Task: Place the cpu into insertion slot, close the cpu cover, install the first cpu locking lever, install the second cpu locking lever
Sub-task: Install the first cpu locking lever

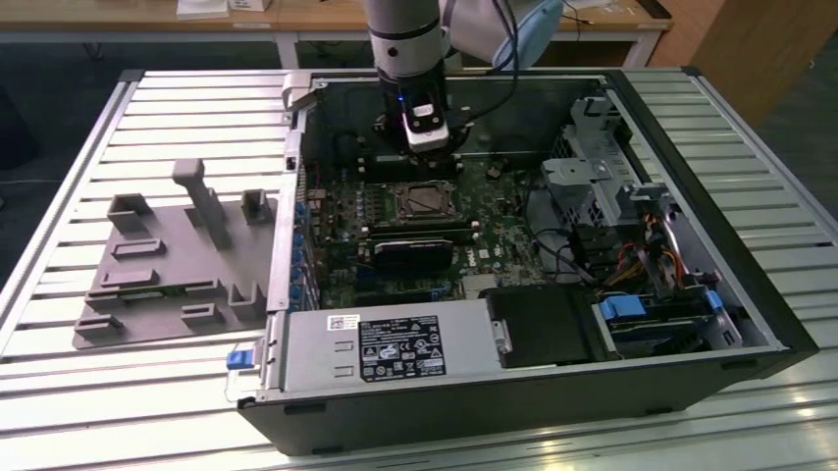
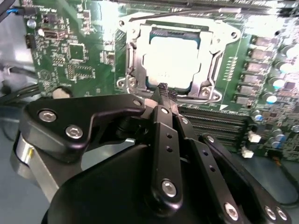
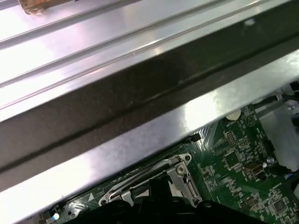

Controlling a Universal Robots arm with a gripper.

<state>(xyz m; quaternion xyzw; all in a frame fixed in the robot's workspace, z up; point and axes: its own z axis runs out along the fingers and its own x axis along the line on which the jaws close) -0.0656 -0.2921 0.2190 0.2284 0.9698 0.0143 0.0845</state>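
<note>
Arm: grey and silver tube coming down from the top of the exterior view into the open computer case, ending just above the socket area
Gripper: matt black linkage bars with bright round screw heads in the second wrist view; in the exterior view it hangs at the far edge of the socket
Jaws: the two tips sit pressed together over the near edge of the socket, closed with nothing between them
cpu: flat square with a pale silvery metal top, glaring in the light, lying seated in the insertion slot; in the exterior view it reads as a pale square in the middle of the board
insertion slot: square socket with a silvery stamped-metal rim, set in the green circuit board
cpu cover: thin silvery frame with a square window, lying flat around the chip's edge; whether it is latched cannot be told
Case wall: smooth brushed grey metal band with a dark strip beside it in the first wrist view
Power supply: grey metal box at the near side of the case, white-and-black label, print too small to read
Surface: pale ribbed metal slats
Fixture: matt grey moulded block with posts and pockets, on the slats at the exterior view's left
</note>
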